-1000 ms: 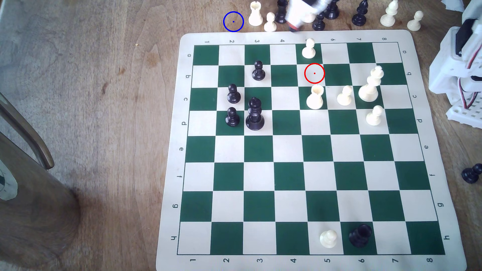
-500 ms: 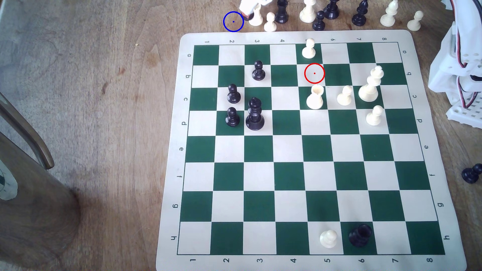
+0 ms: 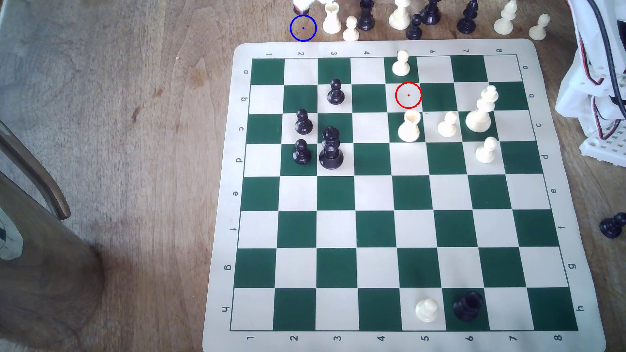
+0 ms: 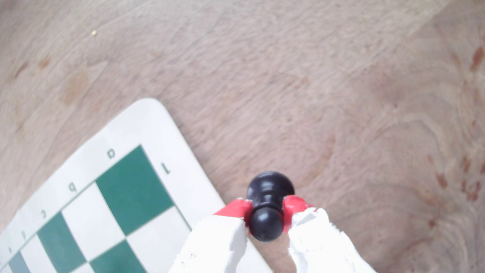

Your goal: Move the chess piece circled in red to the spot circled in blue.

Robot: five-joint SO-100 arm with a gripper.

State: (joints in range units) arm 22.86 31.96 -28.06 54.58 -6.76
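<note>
My gripper (image 4: 266, 210) is holding the black pawn (image 4: 266, 204). The two red pads (image 4: 236, 208) press on its thin neck, one on each side, just under the round head. The pawn hangs with its wide base pointing down at the brown desk (image 4: 315, 92). From the wrist view I cannot tell if the base touches the wood.

In the exterior view my gripper (image 3: 302, 6) sits at the very top edge, just above the blue circle (image 3: 303, 28). Only a bit of white and red shows there, with a dark bit of the pawn under it. The blue circle is on bare wood, off the chess mat (image 3: 389, 47), near its corner by the number 2. Just to the exterior view's right of the circle stands a white rook (image 3: 331, 18), and then a white pawn (image 3: 351, 28).

The red circle (image 3: 408, 95) is on a pale square of the mat with no piece inside it. A white pawn (image 3: 401, 63) stands just above it and a white rook (image 3: 409, 126) just below it.

On the exterior view's left part of the mat stand three more black pawns (image 3: 335, 91) and the tall black king (image 3: 331, 148). A white pawn (image 3: 426, 310) and a black piece (image 3: 468, 305) stand upright near the bottom edge.
</note>
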